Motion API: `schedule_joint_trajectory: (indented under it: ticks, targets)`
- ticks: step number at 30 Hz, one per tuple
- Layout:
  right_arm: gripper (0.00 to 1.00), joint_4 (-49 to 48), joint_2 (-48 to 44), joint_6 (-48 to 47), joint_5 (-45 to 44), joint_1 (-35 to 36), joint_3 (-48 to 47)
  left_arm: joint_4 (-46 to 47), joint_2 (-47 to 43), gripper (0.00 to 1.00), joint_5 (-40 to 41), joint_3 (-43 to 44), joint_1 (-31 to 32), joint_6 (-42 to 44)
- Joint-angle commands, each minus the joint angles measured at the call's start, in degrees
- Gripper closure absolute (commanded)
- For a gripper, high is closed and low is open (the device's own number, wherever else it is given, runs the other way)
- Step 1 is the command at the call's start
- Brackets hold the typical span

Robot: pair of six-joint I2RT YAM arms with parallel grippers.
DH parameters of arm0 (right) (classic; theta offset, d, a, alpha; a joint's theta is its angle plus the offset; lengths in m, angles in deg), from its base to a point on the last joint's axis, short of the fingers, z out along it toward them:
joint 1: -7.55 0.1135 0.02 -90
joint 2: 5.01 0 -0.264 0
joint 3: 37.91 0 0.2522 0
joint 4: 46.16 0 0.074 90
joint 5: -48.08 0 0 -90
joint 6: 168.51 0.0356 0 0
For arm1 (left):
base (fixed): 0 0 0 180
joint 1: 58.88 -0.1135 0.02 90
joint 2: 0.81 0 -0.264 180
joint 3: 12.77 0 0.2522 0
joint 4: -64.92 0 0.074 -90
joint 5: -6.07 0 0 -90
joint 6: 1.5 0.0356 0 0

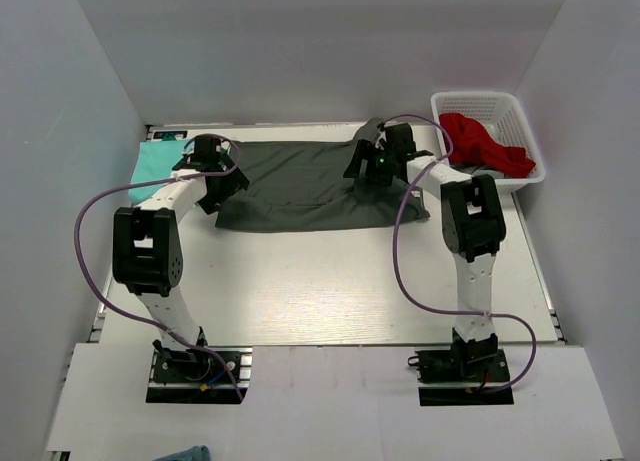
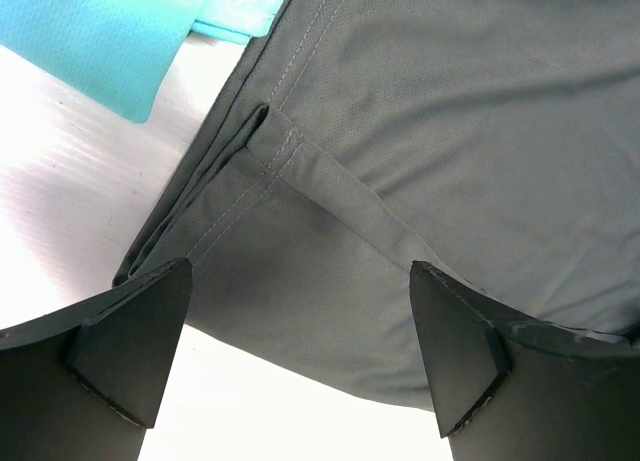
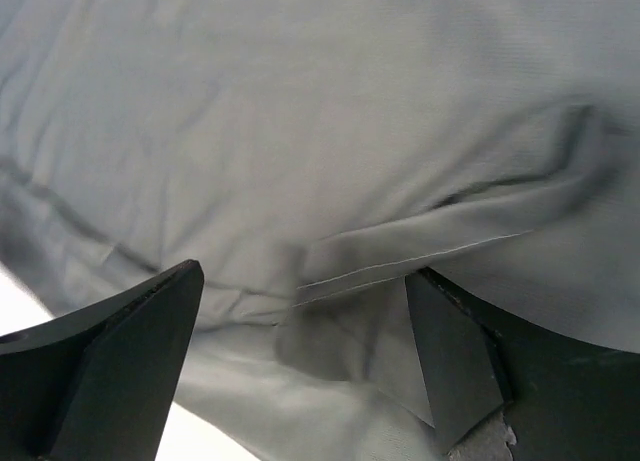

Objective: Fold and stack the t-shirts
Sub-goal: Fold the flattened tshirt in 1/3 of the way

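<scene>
Right now the left claw (image 2: pixel 298 331) stands wide open and holds nothing. Its two dark fingers (image 2: pixel 130 346) straddle the folded left edge of the charcoal grey t-shirt (image 1: pixel 310 186). The right claw (image 3: pixel 300 326) gapes wide too, also empty, over a stitched fold near that shirt's right end. The grey shirt lies spread across the upper middle of the overhead frame, on the pale bench (image 1: pixel 320 291). Just beside its left edge, in the upper left, the turquoise t-shirt (image 1: pixel 152 163) peeks out, partly hidden by the left arm. At the upper right, a white basket (image 1: pixel 482 98) holds a red cloth (image 1: pixel 490 146).
</scene>
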Motion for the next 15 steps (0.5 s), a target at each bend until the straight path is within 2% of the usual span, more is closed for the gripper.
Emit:
schedule_joint_trajectory:
  ticks: [1,2,5,8,10,11,15]
  targets:
    - [0.12,4.6,-3.6,1.6,-8.8,-0.4,-1.4,0.4,-3.2,0.00,0.9,0.3,0.2,0.9]
    - [0.11,9.1,-5.1,1.5,-9.7,-0.2,-1.2,1.0,-3.2,0.00,0.9,-0.2,0.2,0.9]
    - [0.11,12.7,-10.2,0.9,-14.4,-0.6,3.1,2.5,-3.2,0.00,-0.5,-0.2,0.2,0.9]
    - [0.10,13.4,-15.8,0.5,-18.2,-1.1,12.5,4.6,-1.9,0.00,-2.1,-1.4,0.2,0.9]
    - [0.10,13.6,-19.8,0.2,-21.9,-1.3,15.2,5.1,-0.9,0.00,-3.4,-1.4,0.2,0.4]
    - [0.10,13.2,-20.6,0.1,-22.0,-1.8,19.3,5.9,-0.2,0.00,-3.4,-1.4,0.2,0.4]
    - [0.10,8.9,-22.2,-0.3,-19.1,-4.3,24.5,8.4,3.3,0.00,-6.5,-1.4,0.2,-0.2]
